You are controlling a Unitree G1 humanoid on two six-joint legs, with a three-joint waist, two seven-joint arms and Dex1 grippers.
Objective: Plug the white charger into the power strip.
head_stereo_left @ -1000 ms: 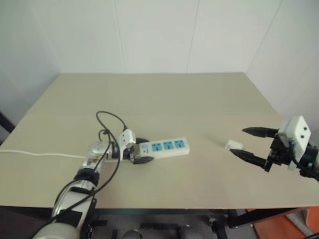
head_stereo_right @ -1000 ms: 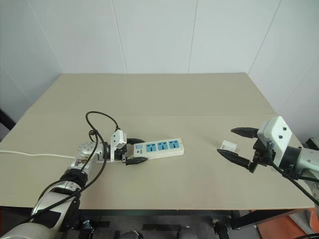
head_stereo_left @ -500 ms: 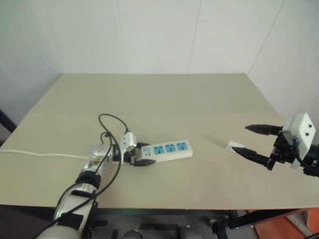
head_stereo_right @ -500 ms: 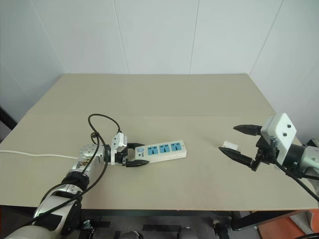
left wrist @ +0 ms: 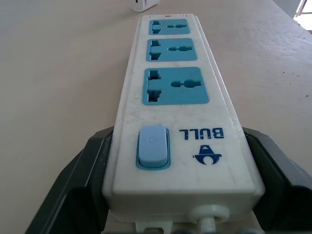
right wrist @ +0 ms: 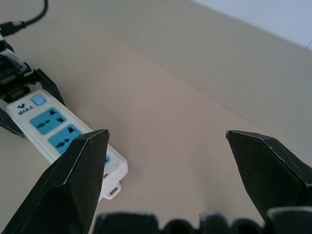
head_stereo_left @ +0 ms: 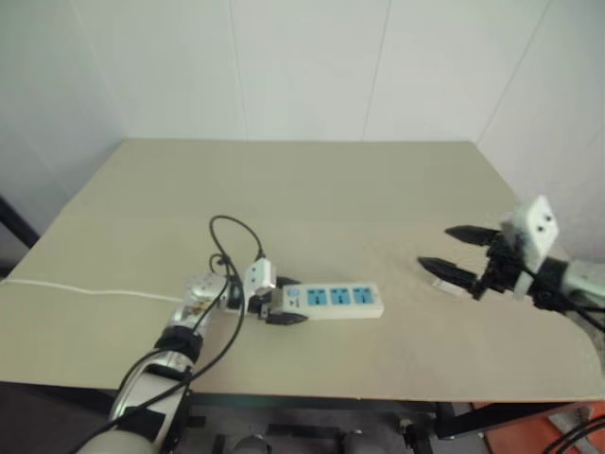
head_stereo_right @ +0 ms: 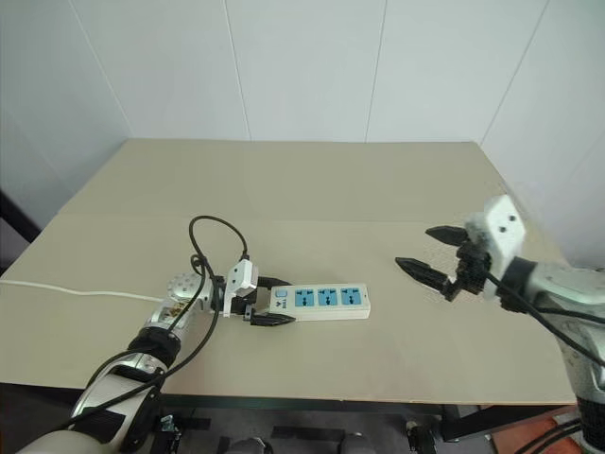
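Dragged a little rightward and nearer, the power strip (head_stereo_left: 336, 299) lies flat on the counter (head_stereo_left: 312, 189), its switch end clamped in the closed left tool (head_stereo_left: 286, 301). To the right, well apart from the strip, the white charger (head_stereo_left: 442, 281) rests on the counter. The right tool (head_stereo_left: 434, 246), fingers spread wide, has advanced over it. A clean pickup likely calls for lowering squarely around the charger's sides, leaving the prongs free. Its prongs cannot be made out, and the lower finger partly covers it.
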